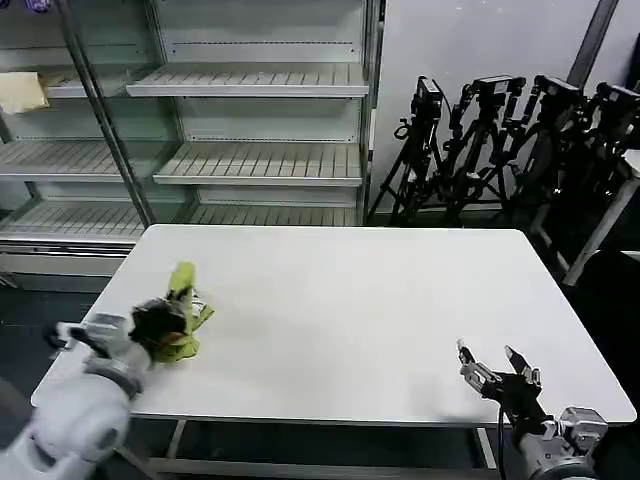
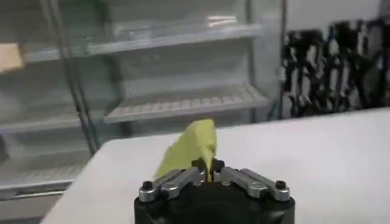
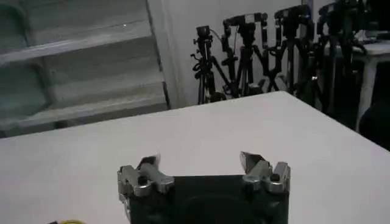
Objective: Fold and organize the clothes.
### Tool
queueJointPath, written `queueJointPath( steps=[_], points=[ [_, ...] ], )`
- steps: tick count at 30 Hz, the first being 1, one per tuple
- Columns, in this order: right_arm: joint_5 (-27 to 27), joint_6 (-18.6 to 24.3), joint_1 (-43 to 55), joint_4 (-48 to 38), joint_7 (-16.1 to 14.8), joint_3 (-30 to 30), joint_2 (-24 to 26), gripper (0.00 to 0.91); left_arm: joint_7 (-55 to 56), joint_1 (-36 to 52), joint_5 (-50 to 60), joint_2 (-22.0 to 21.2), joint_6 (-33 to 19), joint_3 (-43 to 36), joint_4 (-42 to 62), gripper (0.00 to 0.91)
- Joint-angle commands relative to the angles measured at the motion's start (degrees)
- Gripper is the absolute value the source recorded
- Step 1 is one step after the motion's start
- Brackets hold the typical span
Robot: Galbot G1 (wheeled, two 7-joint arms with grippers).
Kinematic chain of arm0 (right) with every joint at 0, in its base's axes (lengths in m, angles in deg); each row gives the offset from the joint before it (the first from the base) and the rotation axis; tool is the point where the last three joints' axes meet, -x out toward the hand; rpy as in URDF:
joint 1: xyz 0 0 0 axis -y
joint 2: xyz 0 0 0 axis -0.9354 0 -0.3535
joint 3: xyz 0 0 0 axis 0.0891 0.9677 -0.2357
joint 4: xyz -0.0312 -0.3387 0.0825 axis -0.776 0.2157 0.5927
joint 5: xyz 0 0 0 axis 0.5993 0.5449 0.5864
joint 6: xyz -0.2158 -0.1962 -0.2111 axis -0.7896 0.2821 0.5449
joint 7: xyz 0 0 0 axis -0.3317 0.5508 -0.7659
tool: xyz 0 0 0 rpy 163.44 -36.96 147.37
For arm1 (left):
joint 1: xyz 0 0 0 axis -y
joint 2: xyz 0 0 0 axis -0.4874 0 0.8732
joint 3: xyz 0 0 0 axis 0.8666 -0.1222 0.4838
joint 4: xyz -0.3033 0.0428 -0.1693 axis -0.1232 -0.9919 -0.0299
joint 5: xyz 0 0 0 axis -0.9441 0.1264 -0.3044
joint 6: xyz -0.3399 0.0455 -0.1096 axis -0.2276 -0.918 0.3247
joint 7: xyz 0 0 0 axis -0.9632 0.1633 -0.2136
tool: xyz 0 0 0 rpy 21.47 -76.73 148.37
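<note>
Left claw (image 1: 165,318) sits at the tabletop's (image 1: 340,320) 9 o'clock edge in the head view, clenched on the lime T-shirt (image 1: 185,315). The shirt is bunched up in a crumpled wad, part hanging above the tabletop right by the claw, w/ one flap sticking up toward 12 o'clock. The left wrist cam backs that up: claw (image 2: 211,169) is pinched together on the T-shirt (image 2: 190,148) and a yellow-green fold rises up above the fingers (image 2: 177,180).

Right claw (image 1: 497,368) is way over at approx 5 o'clock, near the front edge, well apart from the shirt. It's released, fingers (image 1: 466,358) spread w/ nothing between them. Same in the right wrist cam: claw (image 3: 201,163) spread wide over bare tabletop (image 3: 244,128).

Behind the tabletop there's a shelving rack (image 1: 250,120) at 11 o'clock and a bunch of black tripods (image 1: 500,140) at 1 o'clock.
</note>
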Motion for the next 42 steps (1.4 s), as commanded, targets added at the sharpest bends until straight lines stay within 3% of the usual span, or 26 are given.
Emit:
queueJointPath(
  steps=[1,10,21,28,36,42],
  points=[
    [0.95,0.17,-2.41,0.66,-0.04,-1.14,-0.72,0.907,3.03,13.75,15.11,-17.99,0.62,-27.45,5.12,0.020],
    [1.65,0.35,-1.72,-1.52,-0.13,-0.78,-1.35,0.907,10.93,29.48,-4.34,-34.51,0.43,-33.06,19.72,0.020],
    [-0.43,0.48,-1.02,-3.34,-0.21,-3.42,-0.14,0.907,13.13,40.72,-7.84,-48.91,0.38,-34.66,33.36,0.020],
    [-1.18,0.45,0.13,-4.70,-0.10,-3.48,0.39,0.907,13.61,47.28,-11.21,-51.25,-1.45,-35.02,36.83,0.020],
    [-0.62,1.34,-2.31,-3.08,-0.52,-4.10,-0.61,0.907,10.68,41.36,-1.61,-51.81,-2.00,-43.90,41.76,0.020],
    [-0.70,1.32,-2.55,-2.16,-0.45,-4.60,-0.75,0.907,11.20,42.63,-5.05,-50.73,-0.17,-37.51,37.40,0.020]
  ],
)
